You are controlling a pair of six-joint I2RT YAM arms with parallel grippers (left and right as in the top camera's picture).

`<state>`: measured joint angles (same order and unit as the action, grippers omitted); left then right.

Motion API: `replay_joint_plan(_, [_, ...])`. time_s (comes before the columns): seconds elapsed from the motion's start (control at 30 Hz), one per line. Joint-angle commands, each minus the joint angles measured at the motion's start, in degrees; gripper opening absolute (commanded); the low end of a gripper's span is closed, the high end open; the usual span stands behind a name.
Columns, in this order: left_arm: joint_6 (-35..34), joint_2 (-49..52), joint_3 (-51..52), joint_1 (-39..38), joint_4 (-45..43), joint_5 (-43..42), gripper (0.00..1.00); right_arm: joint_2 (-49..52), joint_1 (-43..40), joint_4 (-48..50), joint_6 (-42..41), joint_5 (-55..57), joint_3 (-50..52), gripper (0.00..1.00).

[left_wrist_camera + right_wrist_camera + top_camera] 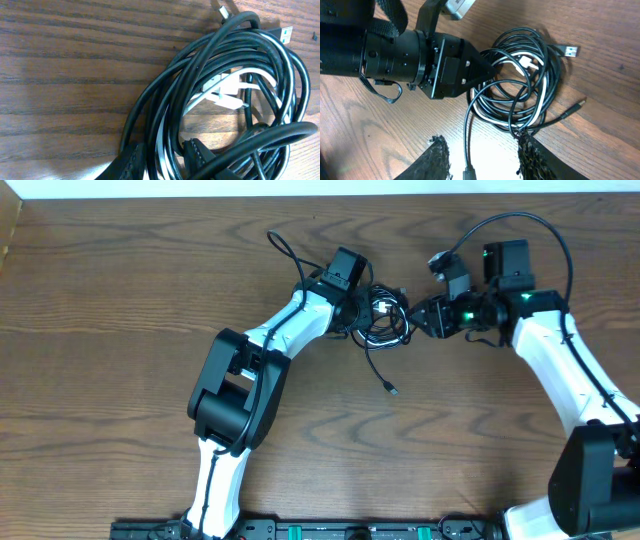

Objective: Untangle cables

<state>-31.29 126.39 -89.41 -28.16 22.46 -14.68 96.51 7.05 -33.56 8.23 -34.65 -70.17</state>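
The cables [385, 320], a coil of black strands with one white strand woven through, lie on the wooden counter [120, 300] between the two arms, and a loose black tail trails off to a small plug [393, 390]. The left end effector [162, 161] is partly open over the coil's edge, with black and white strands between its fingers. The right end effector [485, 155] has its fingers apart just beside the coil's opposite side, and one black strand lies on the counter beyond the gap.
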Motion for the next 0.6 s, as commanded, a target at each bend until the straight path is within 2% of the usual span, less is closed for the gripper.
replay_joint_plan(0.0, [-0.1,2.1,0.5,0.9,1.3,3.2,0.32,3.2,4.5,-0.6,3.7,7.8,0.1,0.46])
replay_joint_plan(0.17, [-0.1,2.1,0.5,0.9,1.4,3.2,0.32,7.8,7.6,0.5,4.7,14.7,0.1,0.47])
replay_joint_plan(0.23, [-0.1,2.1,0.5,0.9,1.4,3.2,0.32,9.8,8.0,1.9,4.7,16.3,0.1,0.42])
replay_joint_plan(0.3, [-0.1,2.1,0.5,0.9,1.4,3.2,0.32,12.2,8.0,3.8,4.7,18.5,0.1,0.42])
replay_joint_plan(0.57, [-0.1,2.1,0.5,0.9,1.4,3.2,0.32,17.4,8.1,6.2,6.0,17.6,0.1,0.44])
